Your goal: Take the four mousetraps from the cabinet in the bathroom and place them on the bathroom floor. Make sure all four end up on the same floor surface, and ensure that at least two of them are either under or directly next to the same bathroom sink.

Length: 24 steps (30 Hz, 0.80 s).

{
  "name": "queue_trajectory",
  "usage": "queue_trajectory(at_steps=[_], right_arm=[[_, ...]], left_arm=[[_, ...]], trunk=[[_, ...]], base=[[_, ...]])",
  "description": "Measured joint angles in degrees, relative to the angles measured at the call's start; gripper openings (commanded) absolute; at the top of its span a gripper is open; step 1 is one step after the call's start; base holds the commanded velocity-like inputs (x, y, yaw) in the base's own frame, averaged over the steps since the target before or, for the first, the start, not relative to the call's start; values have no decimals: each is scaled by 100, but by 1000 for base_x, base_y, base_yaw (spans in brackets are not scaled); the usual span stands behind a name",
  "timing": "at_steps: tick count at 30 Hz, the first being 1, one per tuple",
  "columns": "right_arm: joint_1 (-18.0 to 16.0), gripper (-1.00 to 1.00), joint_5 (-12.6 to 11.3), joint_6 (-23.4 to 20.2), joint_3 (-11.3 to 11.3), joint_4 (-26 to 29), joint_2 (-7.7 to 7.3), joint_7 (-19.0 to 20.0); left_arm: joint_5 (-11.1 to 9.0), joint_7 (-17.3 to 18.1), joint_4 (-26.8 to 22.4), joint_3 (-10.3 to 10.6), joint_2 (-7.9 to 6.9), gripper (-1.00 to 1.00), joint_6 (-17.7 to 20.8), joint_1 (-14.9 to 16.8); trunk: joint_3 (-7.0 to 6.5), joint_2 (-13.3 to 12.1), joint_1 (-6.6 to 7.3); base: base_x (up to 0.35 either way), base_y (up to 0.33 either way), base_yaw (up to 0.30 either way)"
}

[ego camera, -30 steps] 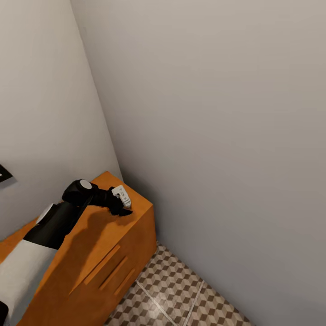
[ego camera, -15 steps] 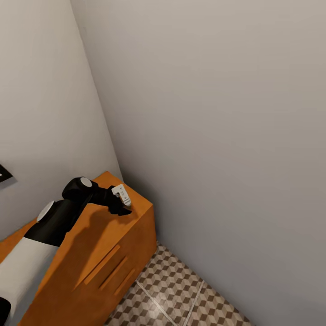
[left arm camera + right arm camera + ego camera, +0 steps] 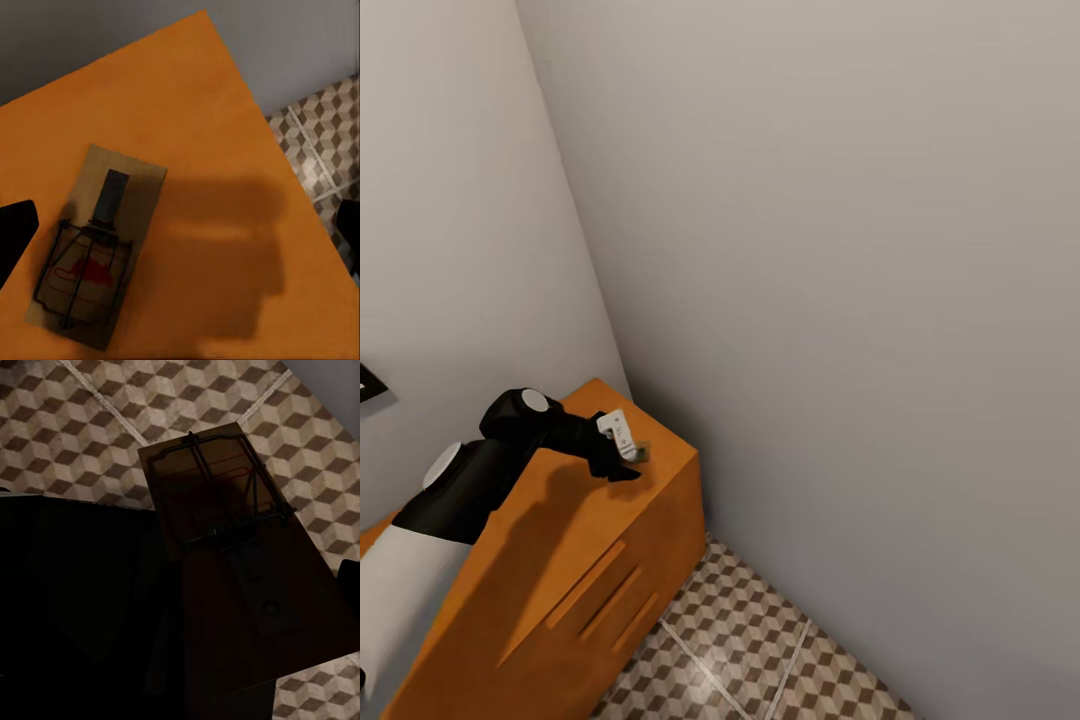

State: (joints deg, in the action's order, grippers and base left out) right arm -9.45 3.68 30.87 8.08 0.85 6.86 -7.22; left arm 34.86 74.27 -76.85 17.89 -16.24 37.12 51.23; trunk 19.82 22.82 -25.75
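Near: the right pincer (image 3: pixel 225 607) is closed on a small flat brown wooden mousetrap with dark wire parts (image 3: pixel 217 495), held over the cube-patterned brown, beige and white tiled bathroom floor (image 3: pixel 90 427). This held trap is not yet on the floor.

Middle: the low orange-brown wooden cabinet with slim bar handles (image 3: pixel 595 570) stands against the left wall, in the corner. The black left arm reaches across its top.

Far end of the cabinet top: compared with the two earlier head frames, the left arm has drawn back toward the left, and the left pincer (image 3: pixel 622 462) has moved a little off the far right corner. A small object now shows just beside the fingers (image 3: pixel 641 453); in the earlier frames that spot was covered.

Left wrist view: a second brown wooden mousetrap with wire frame and red marking (image 3: pixel 94 244) lies flat on the cabinet top, between the dark fingertips (image 3: pixel 16 232) at both frame edges. The fingers are spread wide and apart from the board, gripping nothing.

Judgement: the left pincer is drawing back from this trap, leaving it on the cabinet top. With one trap held and one on the cabinet, floor placement remains to be done.
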Motion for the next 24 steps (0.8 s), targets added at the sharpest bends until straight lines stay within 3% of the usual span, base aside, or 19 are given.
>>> queue_trajectory(at_steps=[8,15,24], right_arm=[[0,-100,1,0,1,0,6,-1],[0,-100,0,0,1,0,7,-1],[0,-100,0,0,1,0,7,-1]], left_arm=[[2,236,-142,-343,-138,100,-84,0],[-6,362,-177,-416,-377,100,-96,-4],[-7,691,-241,-433,-475,100,-107,-2]], trunk=[[0,0,0],[0,0,0],[0,0,0]], base=[[0,0,0],[0,0,0],[0,0,0]])
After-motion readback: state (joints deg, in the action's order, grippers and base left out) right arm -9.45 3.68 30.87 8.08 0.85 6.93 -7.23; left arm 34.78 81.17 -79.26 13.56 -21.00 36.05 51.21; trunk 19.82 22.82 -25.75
